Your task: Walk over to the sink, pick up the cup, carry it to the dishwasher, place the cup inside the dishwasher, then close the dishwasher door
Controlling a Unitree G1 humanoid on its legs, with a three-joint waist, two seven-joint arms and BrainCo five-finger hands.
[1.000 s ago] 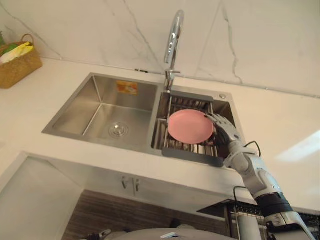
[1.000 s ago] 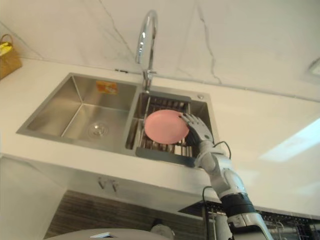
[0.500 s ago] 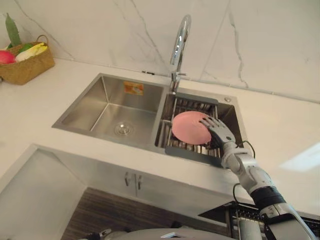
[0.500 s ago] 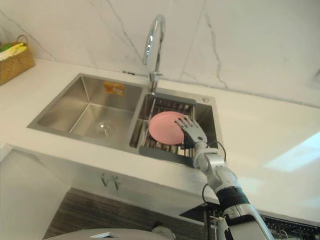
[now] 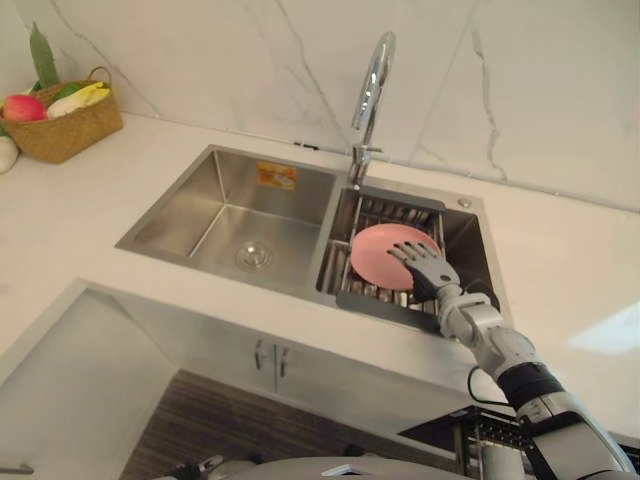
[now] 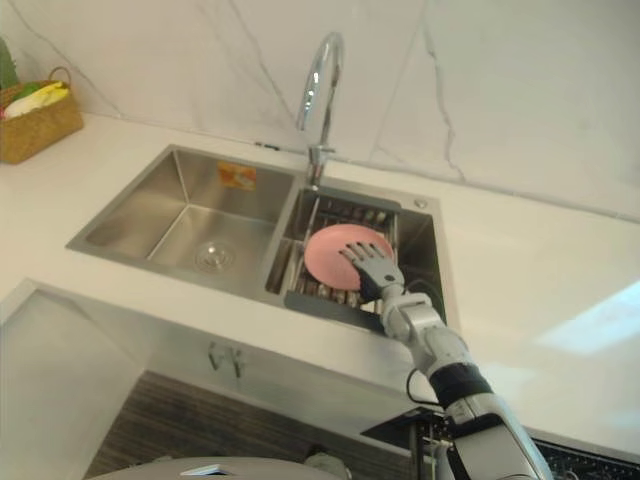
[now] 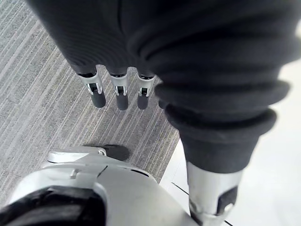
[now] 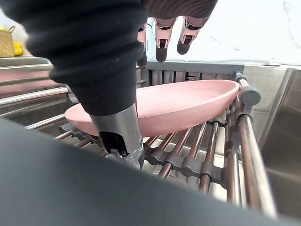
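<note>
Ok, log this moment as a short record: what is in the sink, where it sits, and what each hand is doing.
item: pink plate
item place: lying on the rack in the right basin of the sink
right hand: over the plate's near edge, fingers straight and spread, thumb by the rim
left hand: hanging over the floor, fingers straight, holding nothing
faucet: behind the sink, between the basins
basket: on the counter, far left

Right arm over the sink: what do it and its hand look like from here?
The right arm is made of silver-grey jointed segments, with a black band on the forearm. The right hand has silver fingers with dark tips, and a dark ribbed cover over its palm and thumb. The left hand looks the same.
</note>
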